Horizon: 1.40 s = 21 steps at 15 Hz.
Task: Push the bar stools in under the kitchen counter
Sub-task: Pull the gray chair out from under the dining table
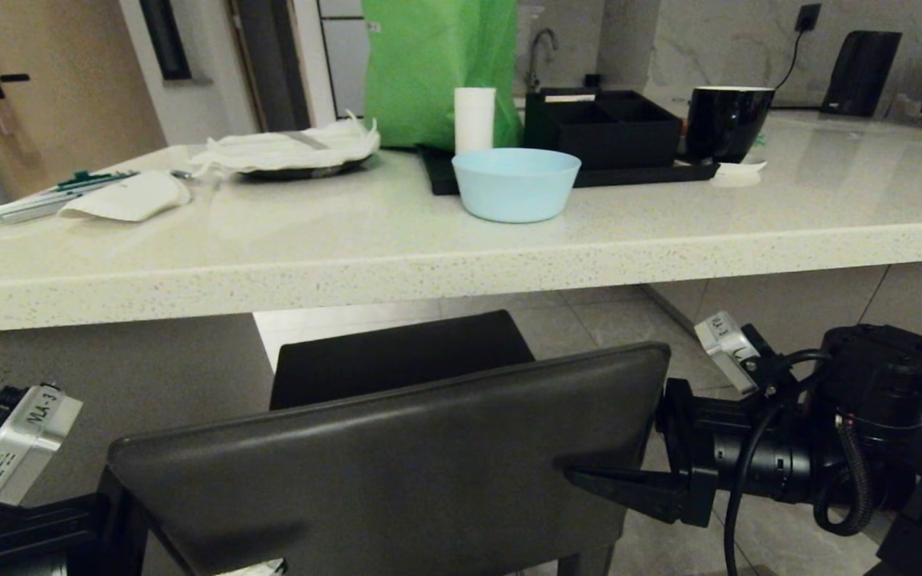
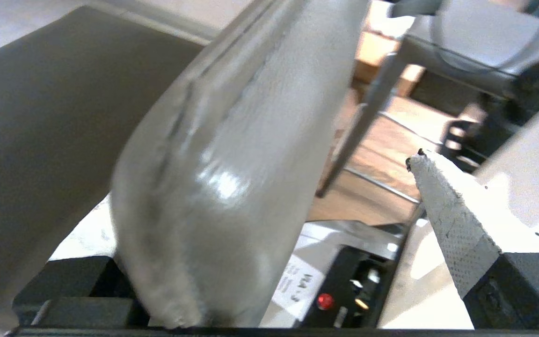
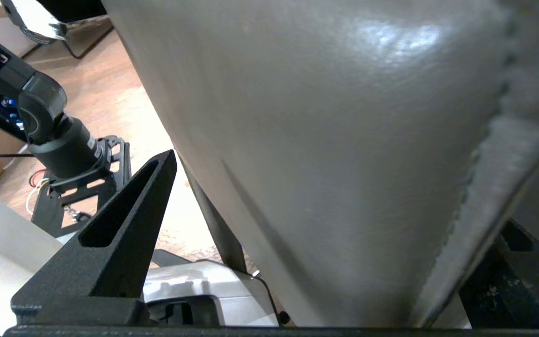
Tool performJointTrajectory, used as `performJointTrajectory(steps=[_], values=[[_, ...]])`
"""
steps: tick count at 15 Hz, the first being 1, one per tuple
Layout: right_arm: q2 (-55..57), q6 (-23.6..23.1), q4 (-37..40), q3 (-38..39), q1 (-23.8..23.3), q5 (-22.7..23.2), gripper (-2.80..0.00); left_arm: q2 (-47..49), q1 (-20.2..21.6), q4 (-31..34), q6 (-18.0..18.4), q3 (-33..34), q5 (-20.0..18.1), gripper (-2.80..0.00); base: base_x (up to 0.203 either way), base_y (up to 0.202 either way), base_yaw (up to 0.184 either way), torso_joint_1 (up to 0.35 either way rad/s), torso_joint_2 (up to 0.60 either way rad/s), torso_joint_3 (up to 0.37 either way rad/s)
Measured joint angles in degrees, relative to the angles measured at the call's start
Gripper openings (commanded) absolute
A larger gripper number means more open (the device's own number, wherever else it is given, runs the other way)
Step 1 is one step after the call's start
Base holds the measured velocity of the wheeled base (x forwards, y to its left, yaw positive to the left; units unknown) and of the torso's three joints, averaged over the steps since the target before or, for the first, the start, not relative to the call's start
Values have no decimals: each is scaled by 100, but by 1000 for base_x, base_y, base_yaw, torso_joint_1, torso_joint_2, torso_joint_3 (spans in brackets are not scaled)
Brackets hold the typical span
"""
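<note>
Both our claws stood wide around the stool backrest (image 1: 397, 472): right gripper (image 1: 629, 480) lower right, left gripper (image 1: 101, 520) lower left. Its seat sat lower centre, partly under the kitchen counter (image 1: 429, 264). Uneven pushing could have skewed it.

The dark grey leather stool backrest (image 1: 397, 456) has a smooth, faintly grained surface with a soft sheen and a stitched seam. The off-white speckled stone-look worktop (image 1: 429, 264) is polished and reflective. The pale blue plastic bowl (image 1: 515, 184) looks matt; the black mug (image 1: 727, 122) is glossy. The right tool (image 3: 204, 224) has rough matt black plastic fingers.
</note>
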Motion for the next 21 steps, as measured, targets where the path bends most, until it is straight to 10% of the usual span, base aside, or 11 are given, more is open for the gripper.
performJointTrajectory(steps=[10,21], values=[[122,2,4,41,22,-32,0,244,456,-137,43,105,-201,0,-10,0,0,1,0,0],[168,13,20,33,66,-27,0,369,442,-145,57,-105,-190,0,-193,0,-3,3,5,5]])
